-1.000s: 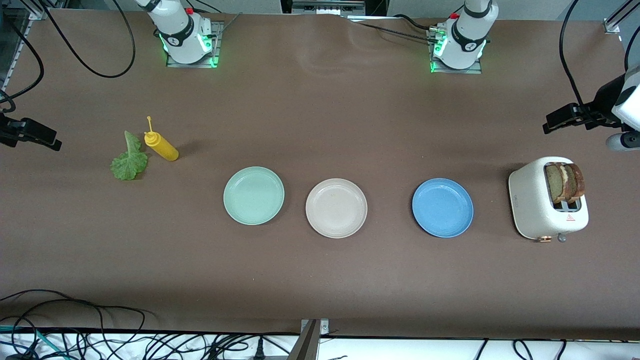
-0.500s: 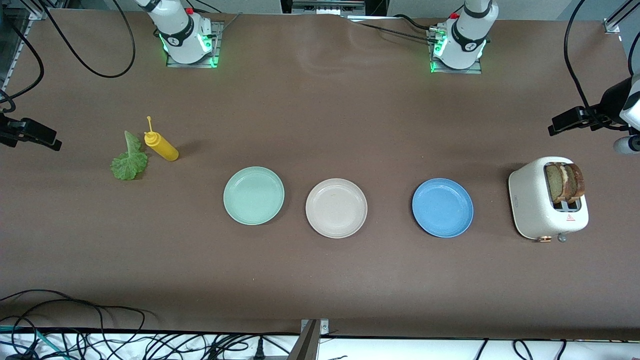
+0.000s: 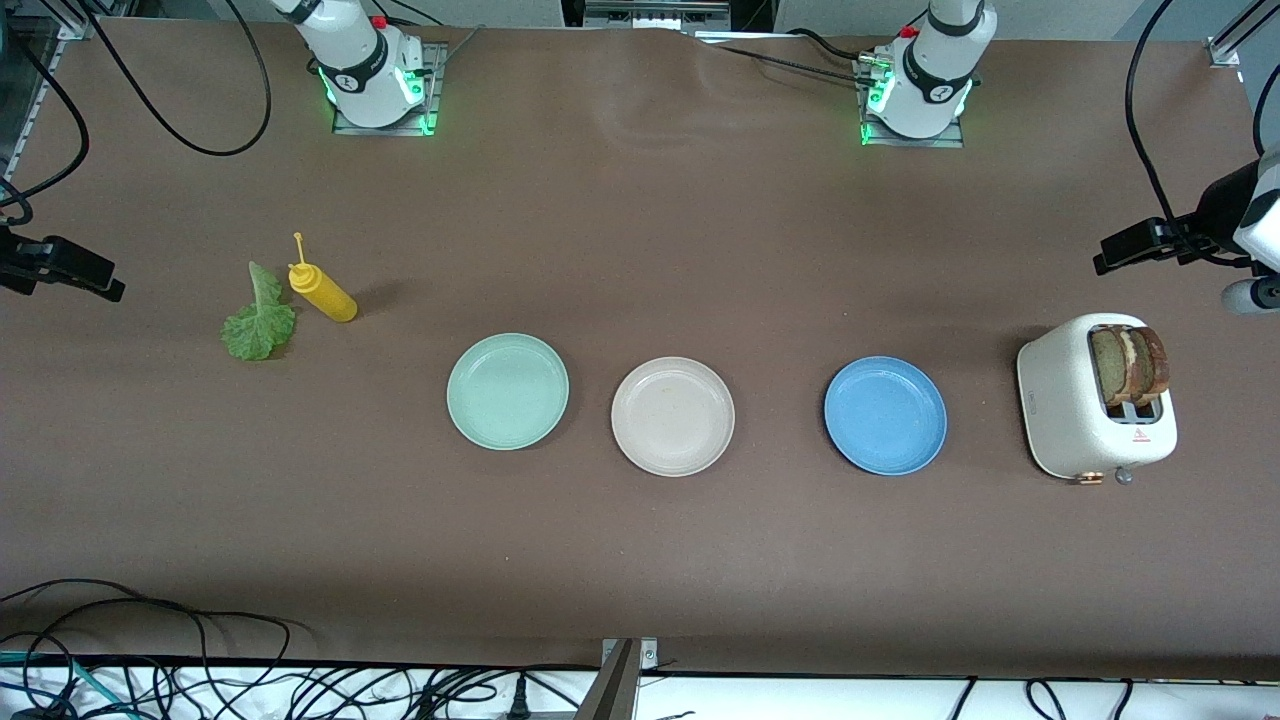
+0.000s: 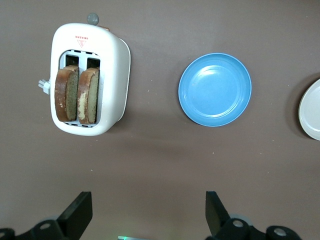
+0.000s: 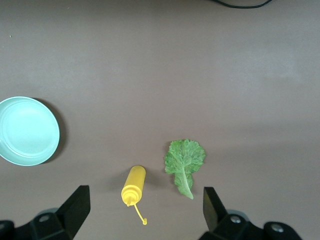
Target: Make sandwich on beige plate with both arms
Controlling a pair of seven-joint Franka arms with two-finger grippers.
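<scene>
Mint green plate [image 3: 507,391] and blue plate [image 3: 885,415] mid-table; my mustard bottle [image 3: 322,291] and white toaster [image 3: 1080,412] sit near opposite ends.

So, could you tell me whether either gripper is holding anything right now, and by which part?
Nothing is held: the left gripper and the right gripper are both open and empty.

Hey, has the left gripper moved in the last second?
Yes. The left gripper, open above the table beside the toaster, drifted slightly toward the table's end and toward the toaster, then eased partway back.
</scene>
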